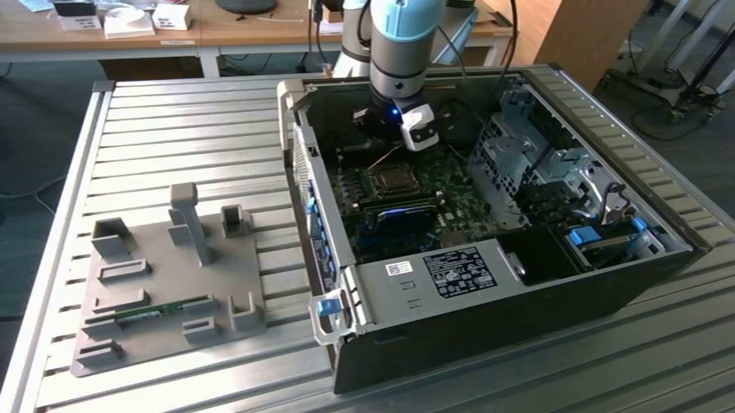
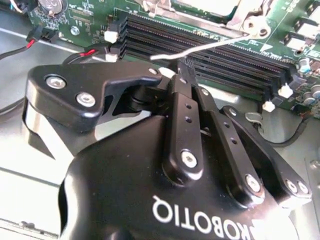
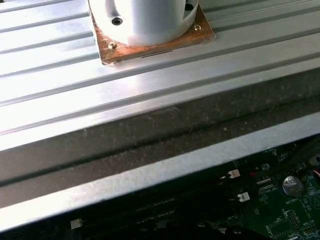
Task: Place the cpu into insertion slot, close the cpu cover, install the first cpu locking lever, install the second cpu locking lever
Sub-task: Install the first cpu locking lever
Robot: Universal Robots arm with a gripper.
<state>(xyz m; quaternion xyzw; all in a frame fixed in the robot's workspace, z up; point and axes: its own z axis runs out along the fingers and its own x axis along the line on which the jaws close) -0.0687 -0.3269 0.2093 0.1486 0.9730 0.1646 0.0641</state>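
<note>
- grey fixture plate (image 1: 172,284) lies at the exterior view's left
- gripper (image 2: 176,71), jaws closed, tips just beside a silver locking lever (image 2: 210,46)
- cpu (image 2: 205,4) sits in the insertion slot (image 1: 397,179), under the cpu cover (image 2: 250,17)

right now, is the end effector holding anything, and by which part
Cannot tell for sure: the end effector is closed right at the bent free end of the thin silver locking lever, pinching or just pressing.

The second wrist view's edge cuts off the cpu cover (image 2: 247,17). In the exterior view the arm (image 1: 400,47) hides whatever lies at the insertion slot's (image 1: 391,179) twelve o'clock.
</note>
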